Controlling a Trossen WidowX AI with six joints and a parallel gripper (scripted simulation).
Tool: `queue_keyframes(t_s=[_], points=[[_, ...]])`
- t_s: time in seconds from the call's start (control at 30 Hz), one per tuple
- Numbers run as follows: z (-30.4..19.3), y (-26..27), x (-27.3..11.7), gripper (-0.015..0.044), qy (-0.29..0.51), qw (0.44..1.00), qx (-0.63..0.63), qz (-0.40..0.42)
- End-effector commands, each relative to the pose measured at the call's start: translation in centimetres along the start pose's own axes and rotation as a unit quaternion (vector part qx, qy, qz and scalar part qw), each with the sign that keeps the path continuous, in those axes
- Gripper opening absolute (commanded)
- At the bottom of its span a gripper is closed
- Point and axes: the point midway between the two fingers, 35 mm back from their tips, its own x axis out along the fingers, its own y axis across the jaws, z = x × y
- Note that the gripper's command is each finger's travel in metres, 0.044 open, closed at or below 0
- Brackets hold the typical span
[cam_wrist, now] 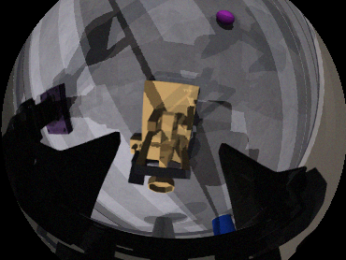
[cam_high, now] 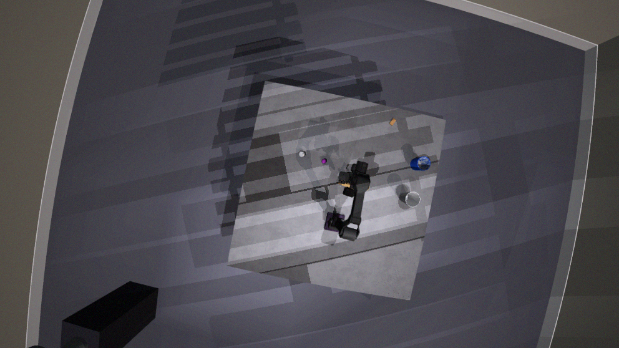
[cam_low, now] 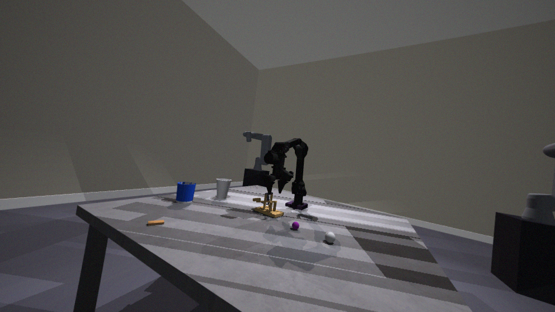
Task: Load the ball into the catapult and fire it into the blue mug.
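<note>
The yellow catapult (cam_high: 344, 184) (cam_low: 268, 211) (cam_wrist: 178, 93) stands on the table under my arm. Its small round cup (cam_wrist: 161, 184) looks empty in the wrist view and points to the side where the mugs stand. My gripper (cam_low: 274, 192) (cam_wrist: 170, 143) is wide open and empty, above the catapult, with one finger on either side of it in the wrist view. A purple ball (cam_high: 323, 161) (cam_low: 295, 225) (cam_wrist: 225, 17) and a white ball (cam_high: 301, 154) (cam_low: 329, 237) lie on the table beyond the catapult's base end. The blue mug (cam_high: 416, 164) (cam_low: 186, 192) (cam_wrist: 223, 224) stands upright near the table's edge.
A white cup (cam_high: 412, 199) (cam_low: 222, 188) stands beside the blue mug. A small orange block (cam_high: 392, 121) (cam_low: 155, 222) lies near a table edge. My arm's purple base plate (cam_wrist: 56, 112) is close to the catapult. Dark pedestals (cam_high: 108, 311) (cam_low: 512, 256) stand off the table.
</note>
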Motion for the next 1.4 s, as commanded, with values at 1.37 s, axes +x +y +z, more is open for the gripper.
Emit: queue_keyframes(t_s=[1.37], points=[[0.3, 0.5, 7.7, 0.0414, 0.000, 1.000, 0.000, 0.006]])
